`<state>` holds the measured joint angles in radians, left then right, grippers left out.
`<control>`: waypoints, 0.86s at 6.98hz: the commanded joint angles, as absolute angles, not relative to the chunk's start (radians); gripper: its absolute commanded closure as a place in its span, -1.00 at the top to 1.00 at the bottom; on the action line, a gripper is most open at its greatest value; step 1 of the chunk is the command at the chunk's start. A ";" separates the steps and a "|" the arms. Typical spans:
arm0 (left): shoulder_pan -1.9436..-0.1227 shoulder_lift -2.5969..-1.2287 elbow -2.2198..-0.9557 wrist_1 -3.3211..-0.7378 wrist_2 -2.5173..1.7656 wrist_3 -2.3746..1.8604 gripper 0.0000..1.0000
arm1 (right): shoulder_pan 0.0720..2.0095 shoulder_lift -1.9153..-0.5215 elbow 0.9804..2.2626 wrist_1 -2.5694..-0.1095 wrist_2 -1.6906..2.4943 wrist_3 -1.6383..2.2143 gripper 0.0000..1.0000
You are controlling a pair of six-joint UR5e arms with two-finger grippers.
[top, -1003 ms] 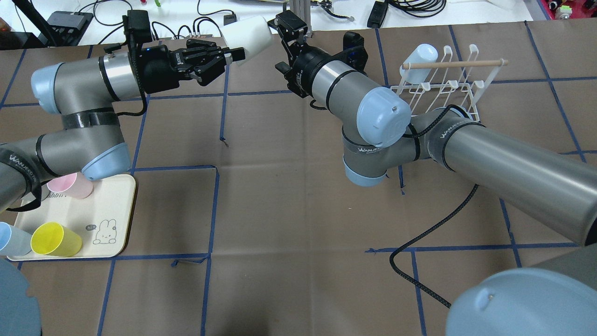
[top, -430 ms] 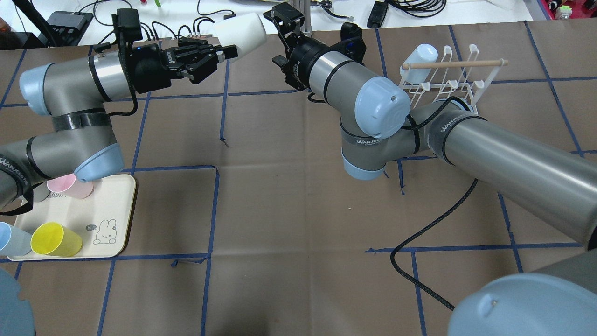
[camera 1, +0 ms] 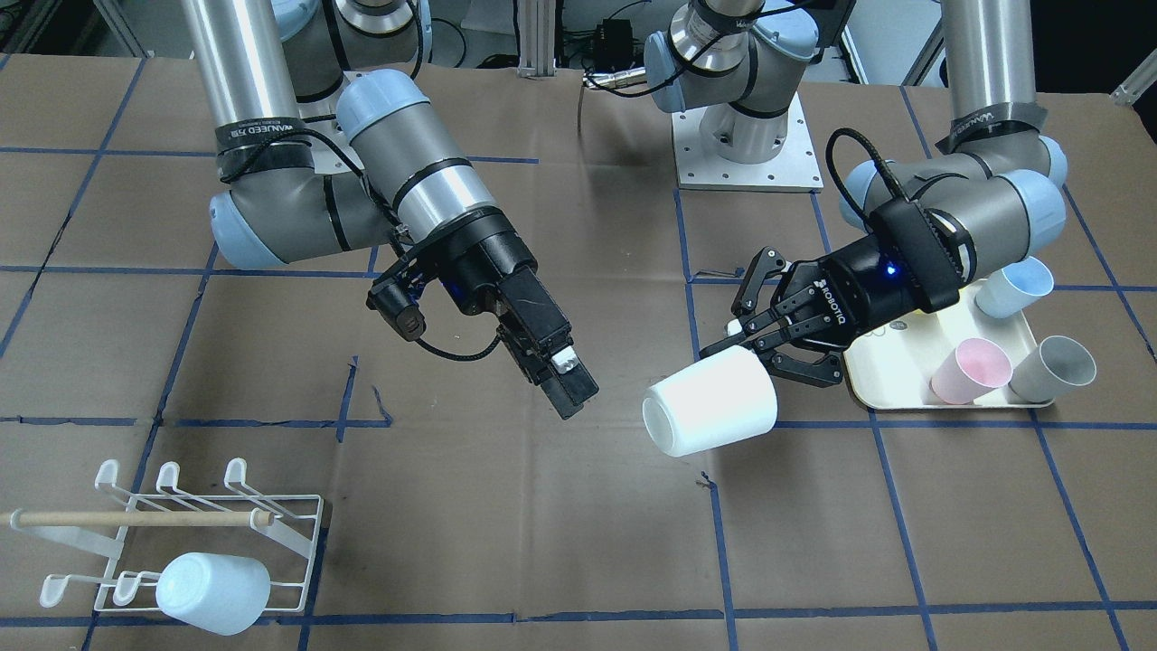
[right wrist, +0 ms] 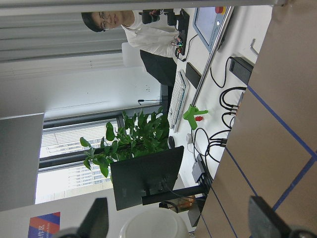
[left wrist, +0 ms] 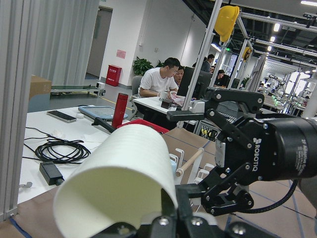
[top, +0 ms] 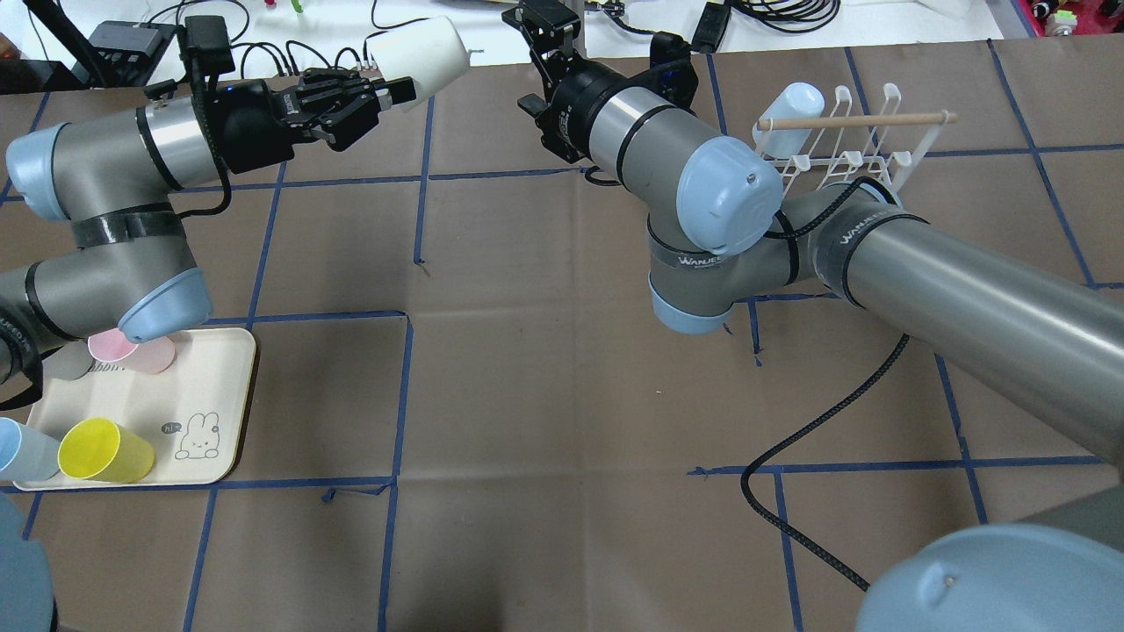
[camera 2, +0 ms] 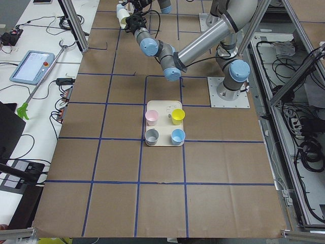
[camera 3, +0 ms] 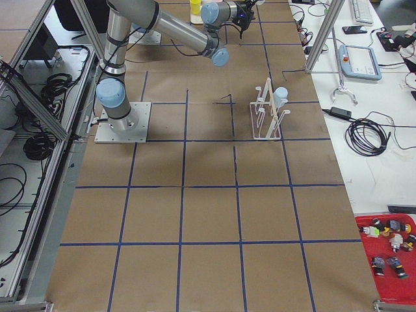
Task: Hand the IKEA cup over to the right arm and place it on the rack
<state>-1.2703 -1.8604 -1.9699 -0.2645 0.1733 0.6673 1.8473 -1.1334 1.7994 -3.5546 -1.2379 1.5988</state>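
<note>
At the left of the overhead view, your tray [top: 219, 386] held a yellow cup [top: 105, 449] and a pink cup [top: 158, 355], among others. The job looked only just past the pick-up. Farther up that side, your left gripper [top: 386, 92] had its fingers clamped on the wall of the white cup [top: 413, 48]. The cup hung on its side in the air over the table's far edge, touching nothing else. Across a clear gap, your right gripper [camera 1: 568, 384] faced the cup with its fingers spread wide and nothing between them. Its wrist view showed the cup framed between the fingers but not yet within their reach. The hand-over, by this showing, had not taken place. Farther right, the rack [top: 843, 158] stood on the table [top: 562, 395] with one pale blue cup [top: 790, 105] already on a peg and other pegs free. Left for you to do: shut the right fingers on the white cup, let go with the left, carry it across and seat it on a free peg.
</note>
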 commanded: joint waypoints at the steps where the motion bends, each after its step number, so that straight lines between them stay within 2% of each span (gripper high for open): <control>1: -1.343 -1.856 -1.962 -0.262 0.265 0.667 -0.89 | 1.853 -1.137 1.799 -3.556 -1.241 1.604 0.99; 6: -1.349 -1.850 -1.959 -0.261 0.282 0.652 -0.89 | 1.845 -1.140 1.804 -3.553 -1.243 1.617 0.99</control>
<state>-1.3648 -1.8479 -1.9575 -0.2610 0.2869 0.6538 1.8514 -1.1408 1.8014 -3.5544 -1.2424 1.6178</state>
